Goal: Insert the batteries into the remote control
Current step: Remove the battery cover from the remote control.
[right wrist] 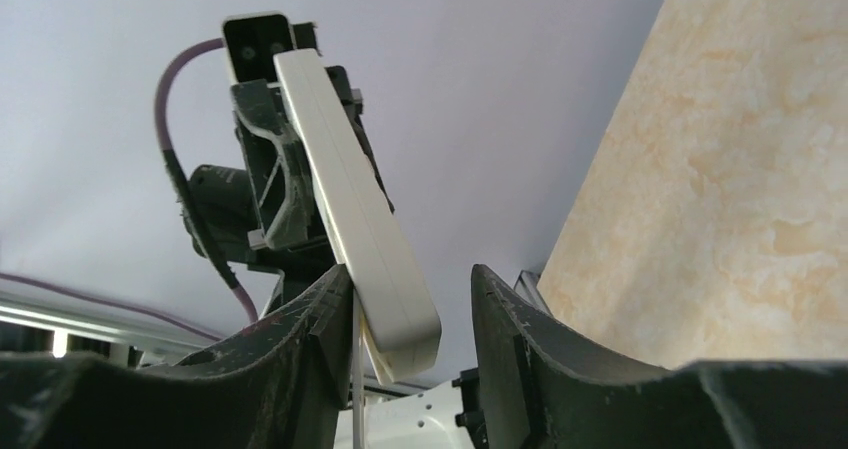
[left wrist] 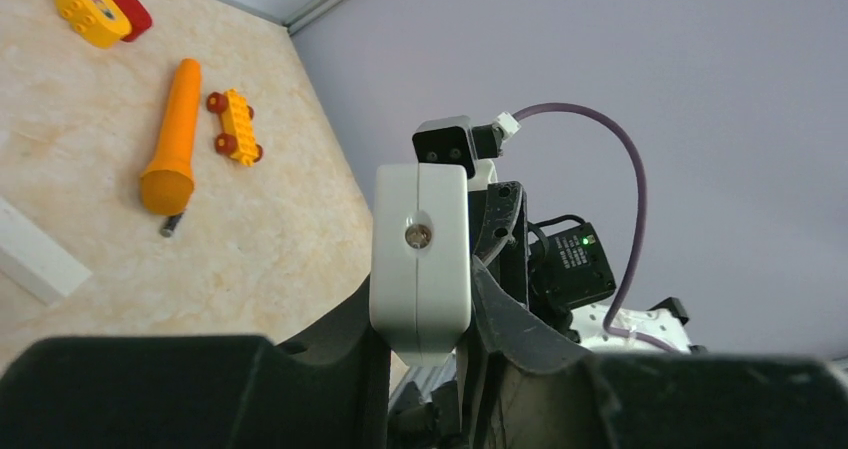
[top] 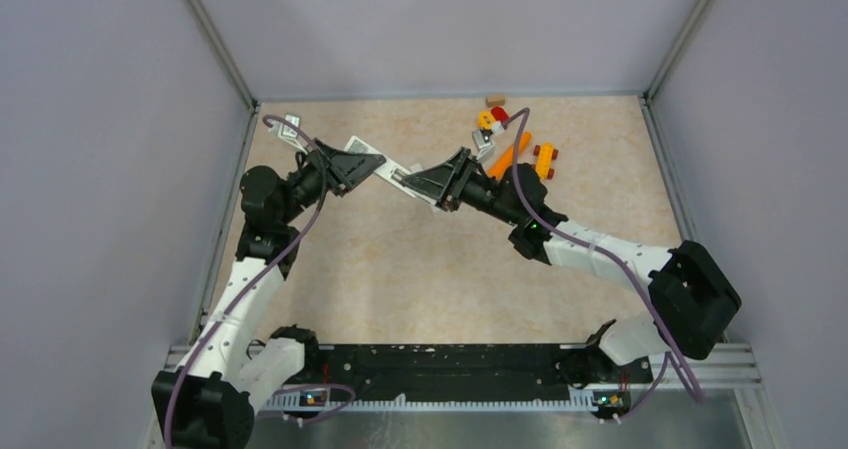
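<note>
Remote control [top: 402,176] is held up off the table [top: 400,279], bridged between the two grippers at mid-workspace, slightly toward the back.

Left gripper [top: 375,166] is clamped on one end. In the left wrist view the white end face, with a small round metal contact in it, is seen squeezed between both fingers [left wrist: 345,344].

Right gripper [top: 420,181] is placed around the other end with its jaws parted. The remote is seen lying against one finger [right wrist: 320,319], and a clear gap is visible to the other finger [right wrist: 515,339]. No grip is made on that side. A thin white sliver is seen beside the remote at the near finger; what it is cannot be told.

One battery [left wrist: 172,225] is seen lying on the table at the wide end of the orange carrot toy [left wrist: 172,139]; whether the two touch cannot be told.

Yellow toy car [left wrist: 235,126] is parked just beside the carrot. Yellow brick [left wrist: 92,11] and red piece [left wrist: 132,4] are seen together near the back wall.
</note>
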Controlling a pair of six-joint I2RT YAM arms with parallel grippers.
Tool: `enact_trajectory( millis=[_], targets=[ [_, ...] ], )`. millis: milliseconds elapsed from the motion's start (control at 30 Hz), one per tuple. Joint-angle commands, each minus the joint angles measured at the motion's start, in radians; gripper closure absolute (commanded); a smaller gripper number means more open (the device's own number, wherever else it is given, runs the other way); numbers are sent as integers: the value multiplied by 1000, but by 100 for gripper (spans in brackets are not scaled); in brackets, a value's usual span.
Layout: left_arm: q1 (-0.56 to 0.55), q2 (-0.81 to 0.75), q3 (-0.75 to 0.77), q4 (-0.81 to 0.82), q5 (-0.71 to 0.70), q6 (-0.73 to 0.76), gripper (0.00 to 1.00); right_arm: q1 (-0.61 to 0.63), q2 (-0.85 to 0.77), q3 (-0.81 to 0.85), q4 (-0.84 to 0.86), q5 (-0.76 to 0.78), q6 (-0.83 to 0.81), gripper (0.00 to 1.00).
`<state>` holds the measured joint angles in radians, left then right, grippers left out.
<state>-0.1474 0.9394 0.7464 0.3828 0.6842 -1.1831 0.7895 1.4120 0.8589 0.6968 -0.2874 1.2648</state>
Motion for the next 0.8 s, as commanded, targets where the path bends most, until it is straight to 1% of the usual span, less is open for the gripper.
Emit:
enact_trajectory(
  millis=[0, 67, 133, 300, 400, 567, 700, 767],
  targets=[
    [-3, -44, 76, -71, -51, 175, 100, -13, 11, 14, -62, -70, 52, 52],
    [-3, -44, 77, -99, -66, 203, 100, -16, 14, 9, -48, -91, 67, 48],
    [-3, -42, 73, -115, -68, 224, 100, -16, 15, 2, -28, -97, 85, 47],
    [-3, -43, 79, -198, -104, 312, 100, -25, 19, -8, -11, -115, 117, 48],
    [-3, -43, 82, -241, -137, 359, 100, -29, 25, -21, 10, -131, 141, 51],
    [-3, -42, 97, -298, -177, 431, 100, -33, 30, -41, 24, -146, 154, 65],
    [-4, -36, 107, -332, -196, 474, 100, -35, 28, -54, 32, -156, 133, 76],
    [-3, -32, 108, -349, -209, 494, 100, -37, 27, -63, 53, -164, 113, 90]
  ],
)
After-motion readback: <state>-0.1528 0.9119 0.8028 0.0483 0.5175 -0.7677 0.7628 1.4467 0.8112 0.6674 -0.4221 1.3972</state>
